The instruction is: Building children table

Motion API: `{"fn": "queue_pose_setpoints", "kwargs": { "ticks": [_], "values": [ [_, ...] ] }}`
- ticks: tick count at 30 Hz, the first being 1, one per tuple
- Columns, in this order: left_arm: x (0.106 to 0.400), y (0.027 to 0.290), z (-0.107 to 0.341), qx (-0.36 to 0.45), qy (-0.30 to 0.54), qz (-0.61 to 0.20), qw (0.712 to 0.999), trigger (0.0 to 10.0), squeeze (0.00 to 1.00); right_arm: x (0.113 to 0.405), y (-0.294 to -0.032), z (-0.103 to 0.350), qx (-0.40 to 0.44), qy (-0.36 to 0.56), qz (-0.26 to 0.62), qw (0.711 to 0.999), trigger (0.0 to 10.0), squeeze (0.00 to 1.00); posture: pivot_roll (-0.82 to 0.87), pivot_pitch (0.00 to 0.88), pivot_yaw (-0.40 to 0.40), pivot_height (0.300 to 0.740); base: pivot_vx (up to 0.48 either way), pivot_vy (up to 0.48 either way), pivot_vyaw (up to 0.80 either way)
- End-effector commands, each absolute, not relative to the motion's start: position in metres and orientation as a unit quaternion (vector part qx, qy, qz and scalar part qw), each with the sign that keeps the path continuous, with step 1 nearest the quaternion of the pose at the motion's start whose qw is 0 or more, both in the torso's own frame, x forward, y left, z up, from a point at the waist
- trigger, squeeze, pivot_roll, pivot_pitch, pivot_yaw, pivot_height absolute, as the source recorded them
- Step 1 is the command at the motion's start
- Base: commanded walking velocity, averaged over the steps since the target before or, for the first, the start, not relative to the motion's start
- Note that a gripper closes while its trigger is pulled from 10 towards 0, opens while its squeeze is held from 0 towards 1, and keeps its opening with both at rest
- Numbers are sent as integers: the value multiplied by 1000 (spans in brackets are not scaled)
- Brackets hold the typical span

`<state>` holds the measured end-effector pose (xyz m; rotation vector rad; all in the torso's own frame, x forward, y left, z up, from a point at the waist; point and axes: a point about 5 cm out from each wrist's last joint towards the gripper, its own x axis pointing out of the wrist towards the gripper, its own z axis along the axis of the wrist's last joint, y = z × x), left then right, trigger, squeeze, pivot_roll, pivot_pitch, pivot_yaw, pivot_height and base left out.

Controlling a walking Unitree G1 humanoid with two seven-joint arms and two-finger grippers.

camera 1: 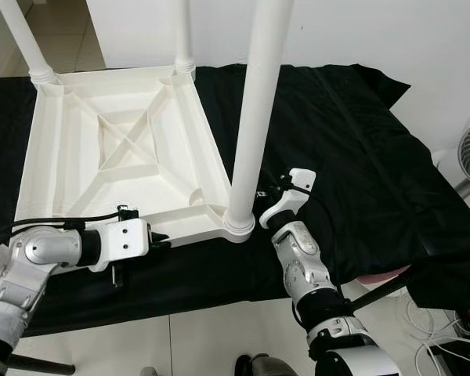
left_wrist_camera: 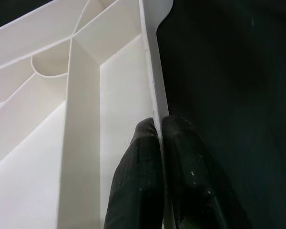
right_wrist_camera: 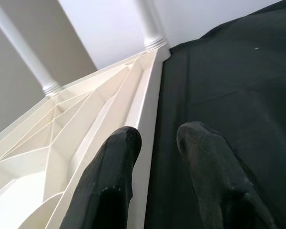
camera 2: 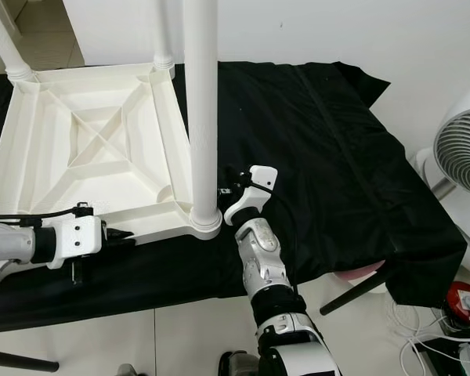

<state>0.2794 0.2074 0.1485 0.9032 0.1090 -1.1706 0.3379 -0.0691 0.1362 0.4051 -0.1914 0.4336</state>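
One upturned white table top (camera 1: pixel 117 149) on black cloth (camera 1: pixel 345 157), four legs (camera 1: pixel 254 117) fitted, left gripper (left_wrist_camera: pixel 160 125) clamped on its rim, right gripper (right_wrist_camera: pixel 155 138) jaws apart astride its side wall.

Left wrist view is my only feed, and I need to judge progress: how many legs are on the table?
Observer: Four legs stand up from the upturned table; its near-left corner has one too.
Operator: Where is the right pincer?
Observer: The right pincer is open at the table's right rim, close to the near-right leg.
Operator: Anything off to the side?
Observer: A white fan stands on the robot's right.
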Motion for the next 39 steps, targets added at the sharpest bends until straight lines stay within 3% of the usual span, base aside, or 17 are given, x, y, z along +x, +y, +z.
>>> {"fn": "queue_pose_setpoints", "kwargs": {
  "ticks": [1, 8, 9, 15, 26, 29, 33, 39],
  "values": [
    [276, 227, 126, 420, 134, -524, 729, 10000, 1000, 327, -30, 135, 253, -80, 244, 933, 10000, 0, 42, 125, -39, 740, 0, 0, 0],
    [278, 223, 136, 410, 117, -526, 736, 10000, 1000, 326, -37, 133, 248, -84, 242, 934, 10000, 0, 43, 125, -37, 740, 0, 0, 0],
    [277, 221, 144, 406, 103, -531, 736, 10000, 0, 325, -41, 132, 245, -86, 242, 935, 10000, 0, 45, 126, -37, 740, 0, 0, 0],
    [277, 219, 154, 398, 85, -532, 742, 10000, 0, 325, -46, 132, 238, -91, 238, 937, 10000, 0, 44, 125, -36, 740, 0, 0, 0],
    [278, 204, 205, 285, -34, -451, 845, 10000, 0, 314, -87, 136, 201, -126, 195, 952, 10000, 0, 39, 104, -38, 740, 0, 0, 0],
    [278, 203, 204, 267, -42, -435, 859, 10000, 0, 311, -92, 136, 196, -128, 189, 954, 10000, 0, 36, 101, -35, 740, 0, 0, 0],
    [276, 195, 195, 160, -72, -358, 917, 10000, 0, 302, -114, 134, 168, -131, 159, 964, 10000, 0, 30, 93, -34, 740, 0, 0, 0],
    [266, 185, 173, 76, -57, -304, 948, 10000, 0, 288, -132, 128, 140, -121, 146, 972, 10000, 0, 35, 94, -36, 740, 0, 0, 0]
  ]
}}
